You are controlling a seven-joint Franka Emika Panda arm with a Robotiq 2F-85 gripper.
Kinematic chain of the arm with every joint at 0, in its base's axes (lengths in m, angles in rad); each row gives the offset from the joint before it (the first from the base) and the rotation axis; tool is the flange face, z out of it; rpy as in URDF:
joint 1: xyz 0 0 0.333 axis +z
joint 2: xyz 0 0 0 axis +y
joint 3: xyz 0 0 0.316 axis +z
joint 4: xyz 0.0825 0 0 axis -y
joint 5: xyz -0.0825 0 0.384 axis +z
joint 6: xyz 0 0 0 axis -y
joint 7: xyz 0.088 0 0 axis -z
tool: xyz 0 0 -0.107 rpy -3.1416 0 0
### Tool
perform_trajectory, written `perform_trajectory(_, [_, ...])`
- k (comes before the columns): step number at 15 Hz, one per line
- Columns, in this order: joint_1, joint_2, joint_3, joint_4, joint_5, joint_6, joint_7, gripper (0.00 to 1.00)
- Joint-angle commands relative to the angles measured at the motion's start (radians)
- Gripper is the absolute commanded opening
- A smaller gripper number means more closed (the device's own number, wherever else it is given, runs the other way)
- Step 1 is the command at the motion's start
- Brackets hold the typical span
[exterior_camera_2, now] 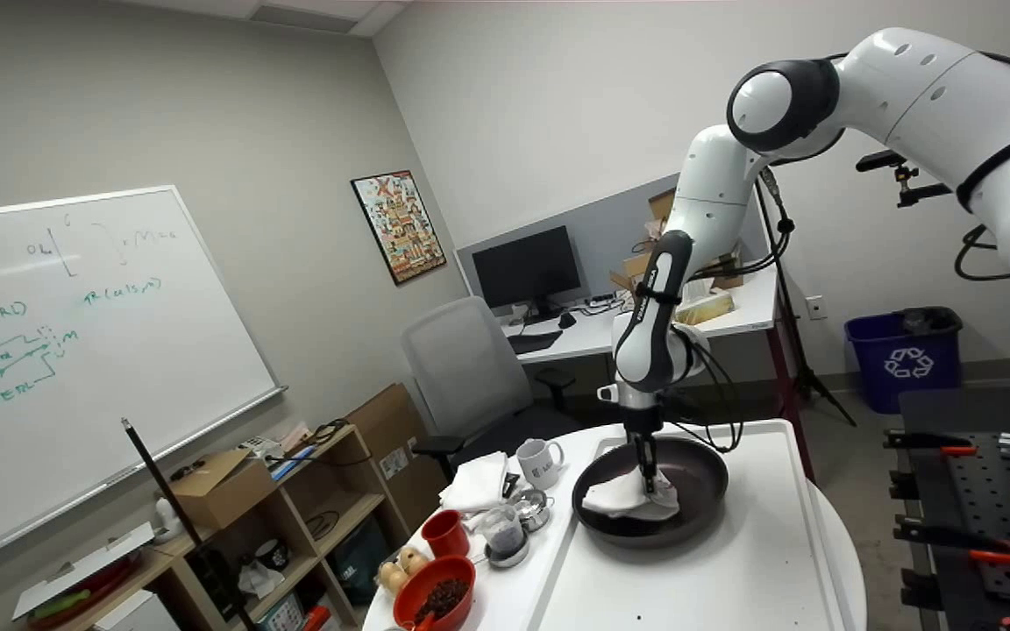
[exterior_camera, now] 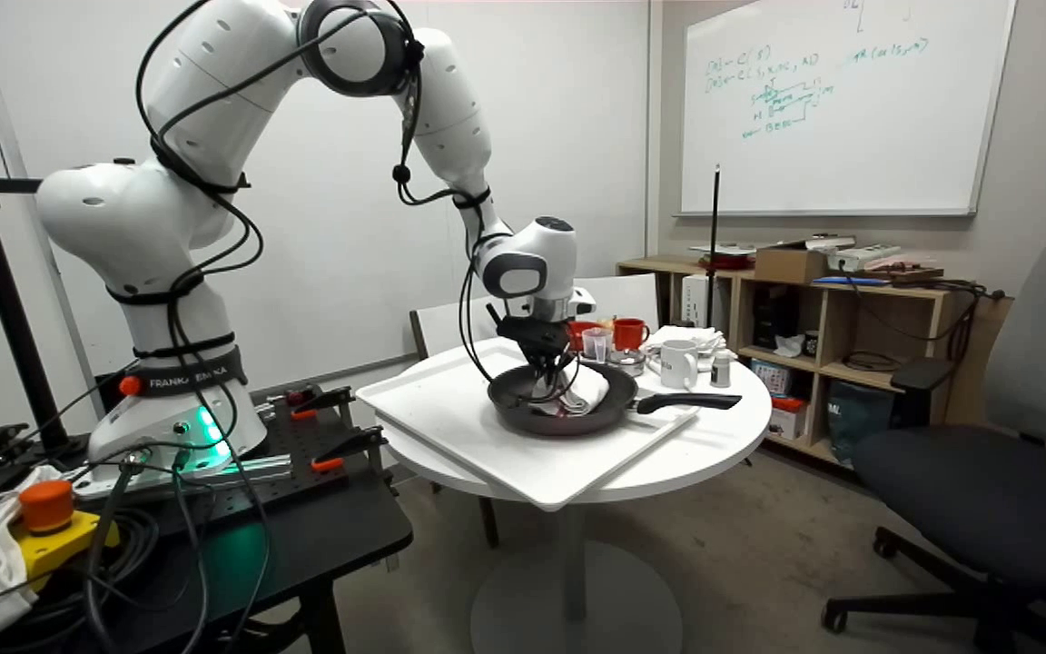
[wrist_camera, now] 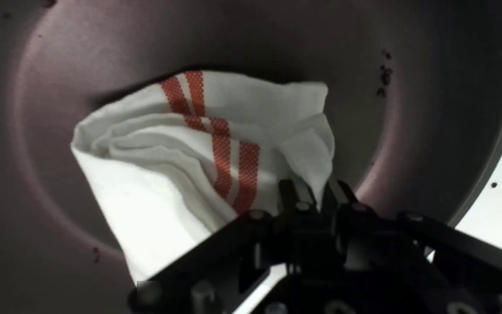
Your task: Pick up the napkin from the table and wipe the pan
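Observation:
The dark frying pan (exterior_camera: 568,423) sits on a white tray on the round white table (exterior_camera: 734,425); the pan also shows in an exterior view (exterior_camera_2: 700,486) and fills most of the wrist view (wrist_camera: 103,52). The white napkin (wrist_camera: 251,115) with red stripes lies folded inside the pan; it shows in both exterior views (exterior_camera: 588,389) (exterior_camera_2: 619,498). My gripper (wrist_camera: 314,196) points down into the pan and is shut on a pinched fold of the napkin. Its fingers show in an exterior view (exterior_camera_2: 648,478). Small dark specks (wrist_camera: 386,78) lie in the pan beside the napkin.
The white tray (exterior_camera: 450,427) has a raised rim. The pan's black handle (exterior_camera: 688,401) reaches over the table. Beside the pan stand a white mug (exterior_camera_2: 539,463), folded white cloths (exterior_camera_2: 477,484), a red cup (exterior_camera_2: 446,533) and a red bowl (exterior_camera_2: 461,596).

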Motion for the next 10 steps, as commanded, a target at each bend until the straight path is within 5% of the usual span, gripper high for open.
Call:
perform_trajectory(1, [-0.04, 0.025, 0.013, 0.062, 0.079, -0.034, -0.041, 0.03])
perform_trajectory(7, [-0.077, -0.074, 0.015, -0.089, 0.101, 0.077, -0.059, 0.03])
perform_trajectory(10, [-0.127, -0.162, 0.089, -0.237, 0.085, 0.224, -0.103, 0.03])
